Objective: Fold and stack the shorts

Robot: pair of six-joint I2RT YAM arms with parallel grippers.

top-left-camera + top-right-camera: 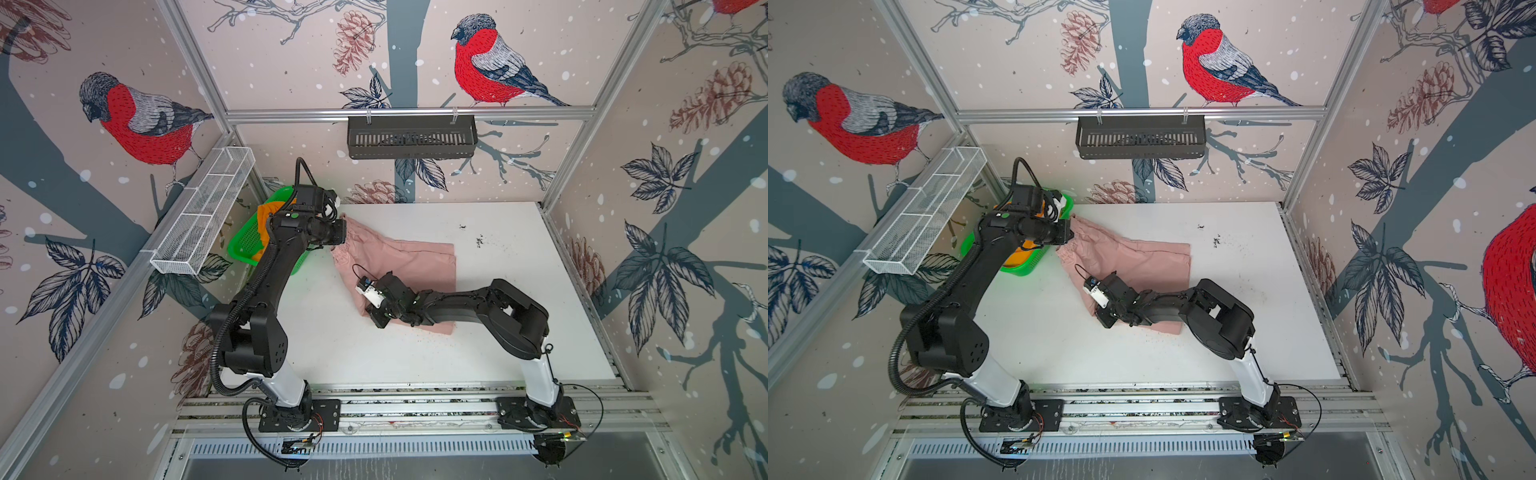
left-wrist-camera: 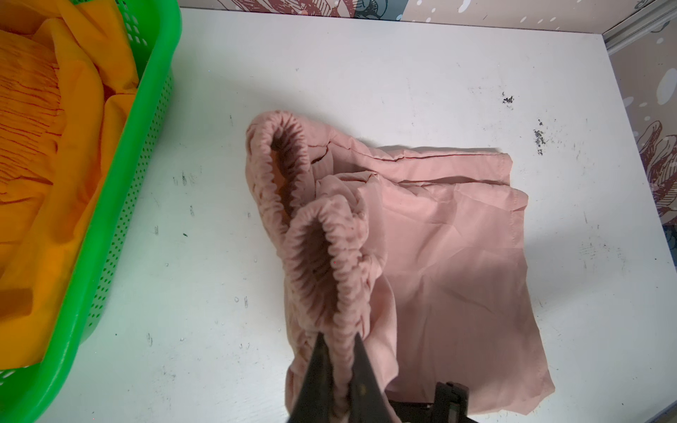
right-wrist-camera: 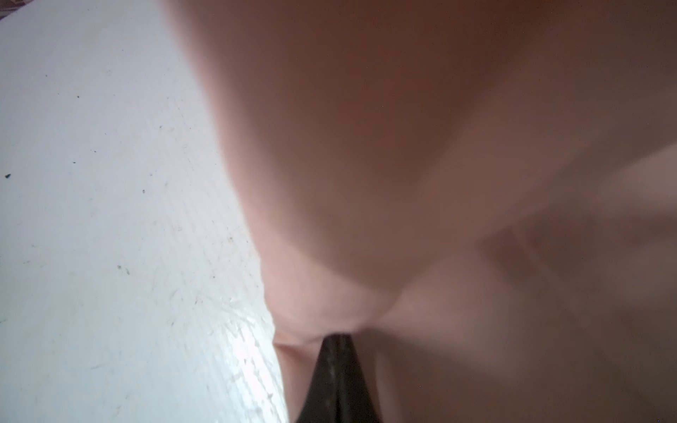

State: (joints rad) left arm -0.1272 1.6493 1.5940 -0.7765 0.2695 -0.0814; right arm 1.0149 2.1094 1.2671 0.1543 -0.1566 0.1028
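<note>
Pink shorts [image 1: 409, 262] lie on the table [image 1: 498, 332], waistband [image 2: 329, 256] pinched in the left gripper [image 2: 339, 348], an edge nipped by the right gripper [image 3: 337, 338]; uneven pulling could slip that thin edge free. Orange shorts [image 2: 55, 146] sit in the basket [image 2: 157, 110].

I see the pink shorts [image 2: 450, 263] as thin matt cloth, lightly creased and ribbed where the waist gathers. At ten o'clock the orange shorts [image 2: 55, 154] look matt too, inside a glossy perforated plastic basket [image 2: 161, 66]. The white table [image 2: 329, 66] is smooth but scuffed.
</note>
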